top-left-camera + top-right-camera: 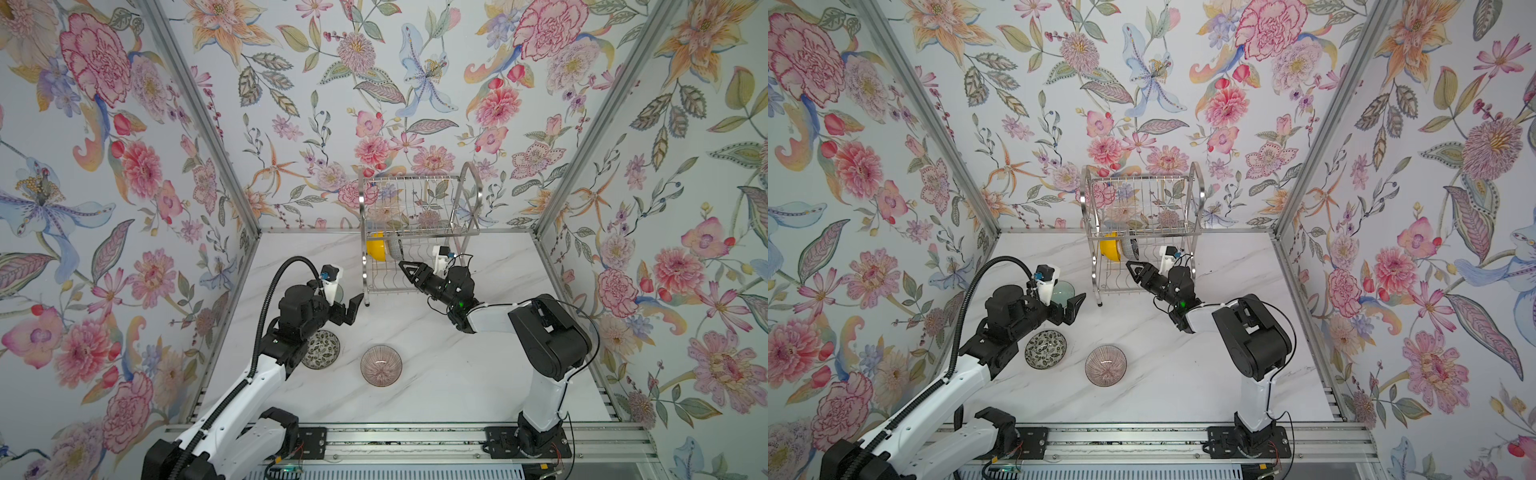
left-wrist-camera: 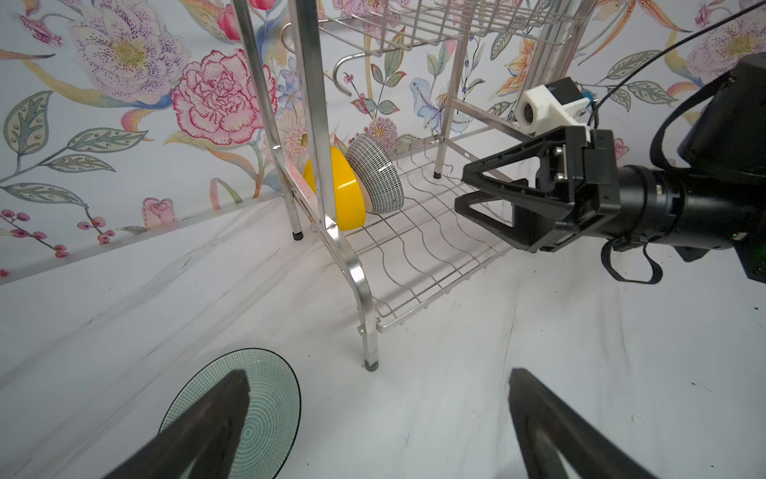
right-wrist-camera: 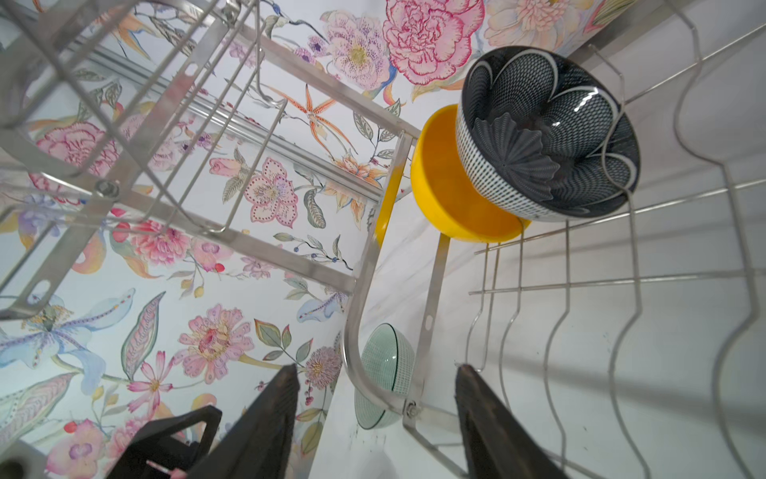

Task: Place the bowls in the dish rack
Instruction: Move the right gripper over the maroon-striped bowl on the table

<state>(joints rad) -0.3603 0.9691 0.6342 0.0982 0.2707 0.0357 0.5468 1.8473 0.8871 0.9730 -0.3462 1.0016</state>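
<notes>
The left jaws stand spread wide with nothing between them, just off the front left leg of the dish rack (image 1: 419, 233) (image 1: 1142, 235) (image 2: 315, 124). They hang over the table (image 1: 436, 390) by the pale green bowl (image 1: 1064, 291) (image 2: 265, 398). In the left wrist view one dark finger (image 2: 207, 427) crosses in front of that bowl and the other (image 2: 551, 427) is over bare table. I can't tell whether either touches anything.

The right jaws are parted too, less widely, and grasp nothing. They point into the rack's lower tier from its front right side. In the right wrist view both fingers (image 3: 265, 414) show wire, table and, beyond the rack's frame, the pale green bowl between them.

Two bowls stand on edge at the back left end of the rack's lower tier. The yellow bowl (image 1: 375, 248) (image 1: 1109, 248) (image 2: 346, 195) (image 3: 439, 182) is next to the side frame. The navy bowl (image 1: 395, 248) (image 1: 1130, 248) (image 2: 375, 178) (image 3: 551, 128) is pressed against it, its petal-patterned inside turned toward the right jaws, which are clear of it.

The pale green bowl sits upright on the table just outside the rack's left frame (image 3: 385, 365). In front of the rack and well apart from it, the leaf-speckled bowl (image 1: 322, 349) (image 1: 1045, 349) sits upright beside the left arm's forearm. The pink ribbed bowl (image 1: 381, 365) (image 1: 1105, 365) sits upright near it, on open table.
</notes>
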